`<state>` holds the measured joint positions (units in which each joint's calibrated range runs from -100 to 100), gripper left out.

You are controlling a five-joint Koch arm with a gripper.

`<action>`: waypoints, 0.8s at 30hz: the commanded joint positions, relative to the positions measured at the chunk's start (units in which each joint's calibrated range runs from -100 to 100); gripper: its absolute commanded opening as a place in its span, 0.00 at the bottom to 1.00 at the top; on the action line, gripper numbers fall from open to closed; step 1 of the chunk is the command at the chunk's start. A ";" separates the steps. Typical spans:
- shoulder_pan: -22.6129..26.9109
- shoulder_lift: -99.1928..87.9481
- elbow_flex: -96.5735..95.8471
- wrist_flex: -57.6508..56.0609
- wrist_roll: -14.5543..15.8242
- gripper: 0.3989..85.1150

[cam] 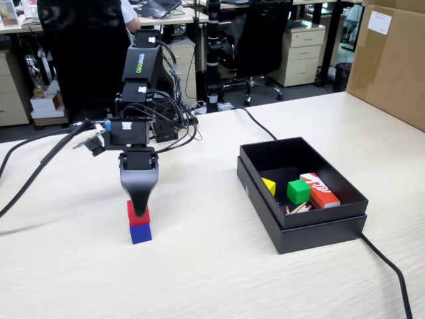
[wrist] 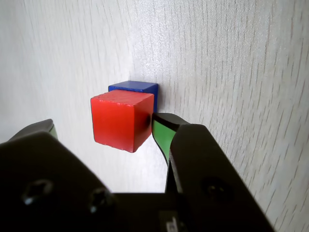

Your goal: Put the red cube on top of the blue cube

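The black gripper (wrist: 104, 133) fills the bottom of the wrist view, nearest the lens, with two screw heads seen on its body. One finger with a green pad (wrist: 161, 135) is seen at the right, its tip just beside or touching the red cube's right face; the other finger (wrist: 41, 128) is seen at the left, apart from the cube. The jaws are thus parted wider than the cube, and nothing is clamped between them.

The red cube (wrist: 120, 121) is seen between the fingers, with the blue cube (wrist: 137, 88) directly behind it in the wrist view. In the fixed view, the red cube (cam: 137, 214) is shown resting on top of the blue cube (cam: 140, 233), which stands on the pale wood-grain table (cam: 212, 279); the red one is set slightly off to the left of the blue one. The gripper (cam: 138, 203) is pointed straight down over the stack, its tip overlapping the red cube.

To the right in the fixed view, well apart from the stack, a black open box (cam: 332, 226) is seen holding a green cube (cam: 298, 191), a yellow piece (cam: 269, 185) and a red-orange box with white marks (cam: 320, 189)
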<state>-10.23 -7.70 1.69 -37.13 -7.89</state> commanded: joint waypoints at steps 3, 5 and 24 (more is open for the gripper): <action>1.51 -5.44 1.30 1.49 0.59 0.51; 2.05 -6.47 0.40 0.19 0.73 0.55; 11.87 -21.84 -11.21 -0.41 8.69 0.56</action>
<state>0.81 -24.66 -10.36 -37.13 0.07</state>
